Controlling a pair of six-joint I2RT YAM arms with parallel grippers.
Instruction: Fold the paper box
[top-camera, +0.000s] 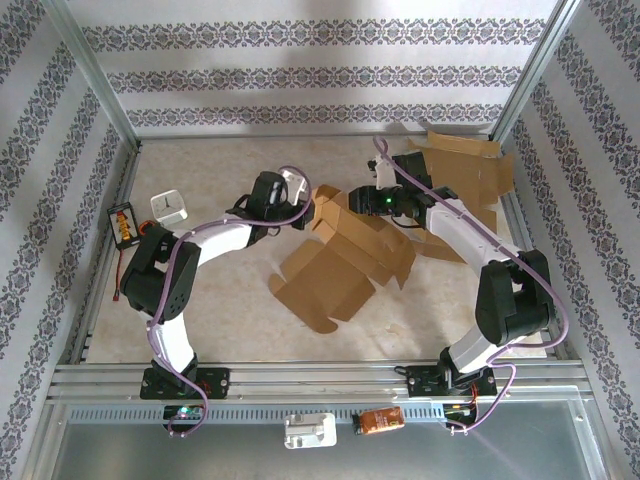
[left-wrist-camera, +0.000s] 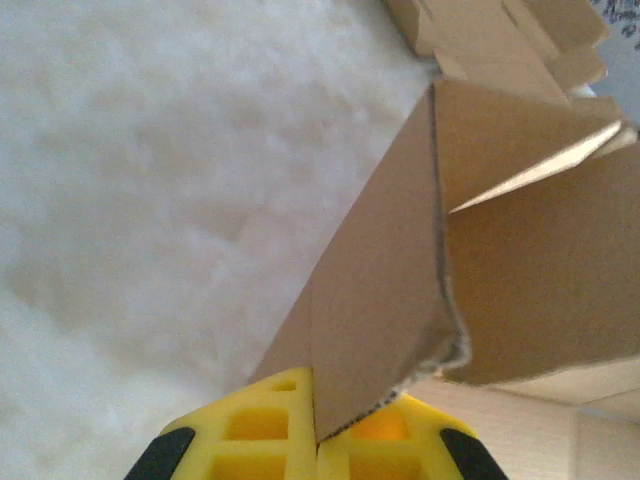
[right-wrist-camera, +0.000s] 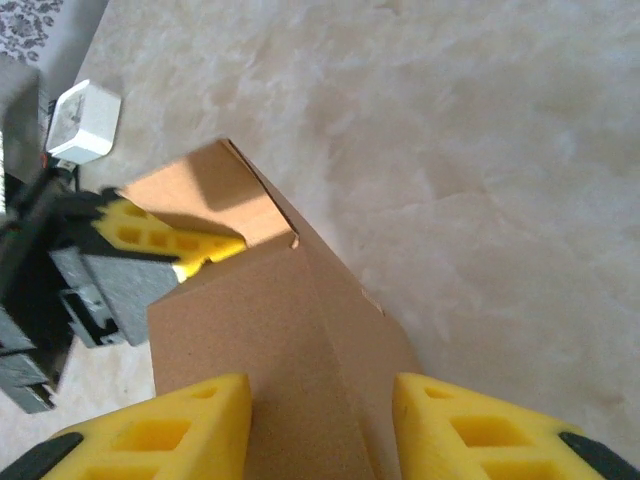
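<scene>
Walls (top-camera: 300, 75) papered in grey floral bands and an aluminium frame (top-camera: 94, 75) close in a table (top-camera: 230, 310) with a pale, marbled, faintly glossy top. At its left edge sit a small white cube-shaped clock (top-camera: 170, 205) and, beside it, an orange-and-black gadget (top-camera: 123, 222). A loose heap of flat brown cardboard sheets (top-camera: 465, 170) leans in the far right corner, just behind the right arm. On the metal shelf (top-camera: 150, 450) in front of the arm bases lie a white block (top-camera: 310, 430) and an orange one (top-camera: 380, 420). The paper box (top-camera: 345, 255) lies mid-table between the two arms. It is matte brown corrugated card, half raised, with creased panels and tabbed flaps splayed flat toward the near side. The left gripper (top-camera: 297, 190) is at the box's far left corner. In the left wrist view its yellow fingers are closed tight on the thin edge of an upright panel, whose fluted cut edge shows. The right gripper (top-camera: 368, 200) is at the far right side of the box. In the right wrist view its yellow fingers (right-wrist-camera: 160, 430) stand partly apart astride a folded ridge of card. Whether the pads press on it I cannot tell.
</scene>
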